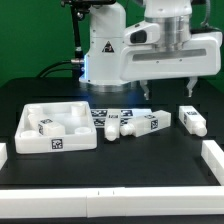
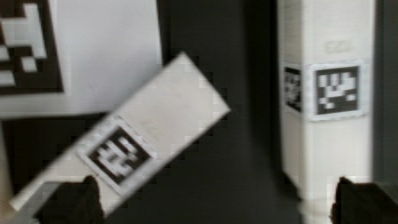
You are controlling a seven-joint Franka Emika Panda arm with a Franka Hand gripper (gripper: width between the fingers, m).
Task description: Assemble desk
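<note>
The desk panel [image 1: 30, 135], a white rimmed tray shape, lies at the exterior view's left with one tagged white leg [image 1: 47, 126] lying inside it. Three more legs lie on the black table: one [image 1: 113, 128], one [image 1: 146, 123] and one [image 1: 192, 120]. My gripper [image 1: 166, 94] hangs open and empty above the gap between the slanted leg and the right-hand leg. In the wrist view my gripper [image 2: 217, 205] is open, with a slanted leg [image 2: 146, 128] by one fingertip [image 2: 71, 202] and a straight leg [image 2: 320, 100] by the other. Nothing is held.
The marker board [image 1: 108, 112] lies flat behind the loose legs and shows in the wrist view [image 2: 25, 50]. White rails [image 1: 213, 160] border the table at the front and sides. The robot's white base [image 1: 103, 50] stands at the back.
</note>
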